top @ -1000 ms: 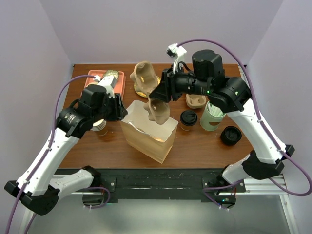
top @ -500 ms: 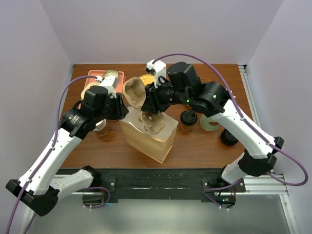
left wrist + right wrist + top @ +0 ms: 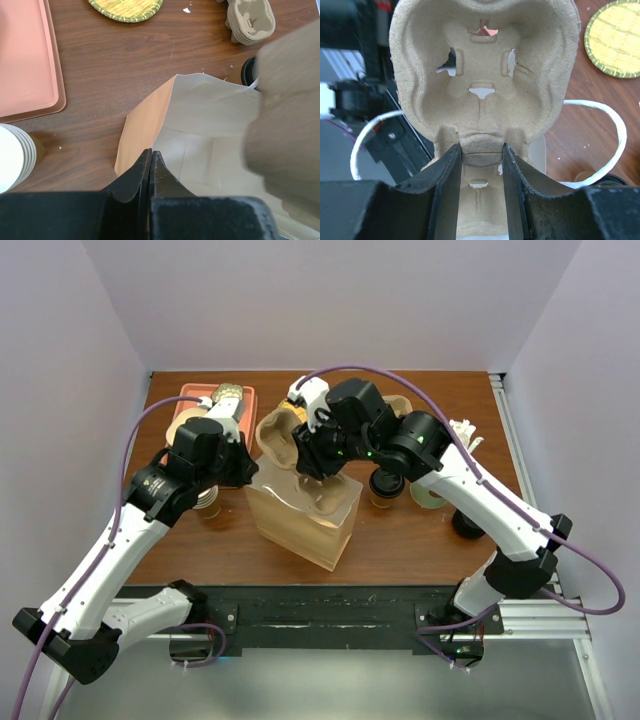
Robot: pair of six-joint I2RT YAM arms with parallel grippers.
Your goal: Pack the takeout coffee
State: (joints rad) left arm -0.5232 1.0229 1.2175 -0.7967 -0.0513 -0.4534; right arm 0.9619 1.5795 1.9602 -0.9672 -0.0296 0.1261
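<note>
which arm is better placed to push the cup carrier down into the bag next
Right. The right claw is shut on the cup carrier, held at the open paper bag. The left claw is clamped on the bag's rim, holding it open, so it is busy.

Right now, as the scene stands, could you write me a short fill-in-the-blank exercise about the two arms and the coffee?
1. The left end effector pinches the rim of the paper ____.
2. While the right end effector grips the carrier, the coffee stands on the ____.
3. The coffee's lid is ____.

Missing words: bag; table; black.
</note>
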